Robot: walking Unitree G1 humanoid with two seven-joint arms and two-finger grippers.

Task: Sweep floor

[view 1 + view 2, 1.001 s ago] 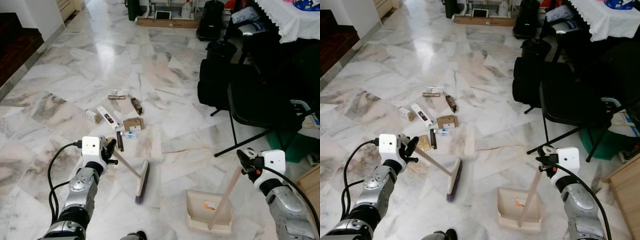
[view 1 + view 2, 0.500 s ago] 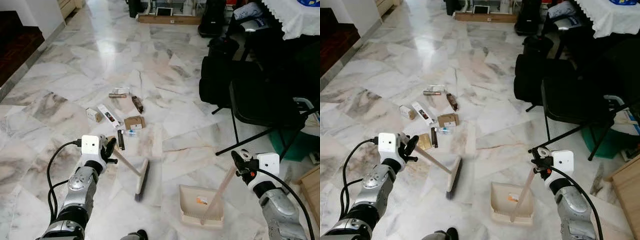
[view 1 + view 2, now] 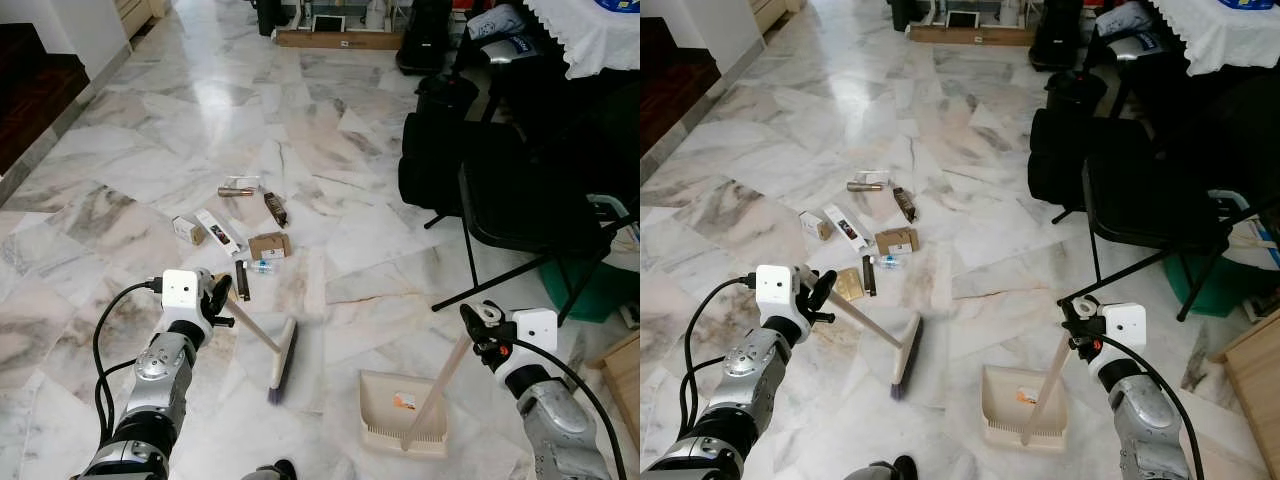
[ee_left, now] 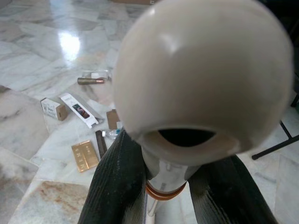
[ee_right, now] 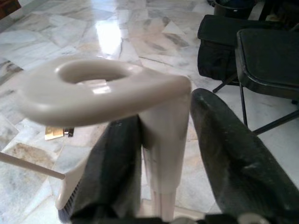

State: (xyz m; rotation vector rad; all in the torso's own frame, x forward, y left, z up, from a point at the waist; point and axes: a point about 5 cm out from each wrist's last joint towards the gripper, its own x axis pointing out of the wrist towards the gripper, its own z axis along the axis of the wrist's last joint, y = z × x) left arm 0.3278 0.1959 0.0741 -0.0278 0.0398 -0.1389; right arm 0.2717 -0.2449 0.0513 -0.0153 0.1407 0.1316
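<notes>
Dustpan (image 3: 400, 422) has slid left toward the broom (image 3: 281, 362), right gripper (image 3: 478, 330) open around the dustpan's handle and left gripper (image 3: 222, 298) clamping the broom's, litter (image 3: 265, 246) still unswept.

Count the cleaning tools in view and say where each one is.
2. The broom rests on the floor, its handle in the left gripper; the dustpan sits to its right, handle between the right gripper's open fingers.

A black folding chair (image 3: 520, 215) stands at the right, black bags (image 3: 430, 165) just beyond it. A white lace tablecloth (image 3: 590, 35) hangs far right. A long cardboard box (image 3: 335, 42) lies far off.
</notes>
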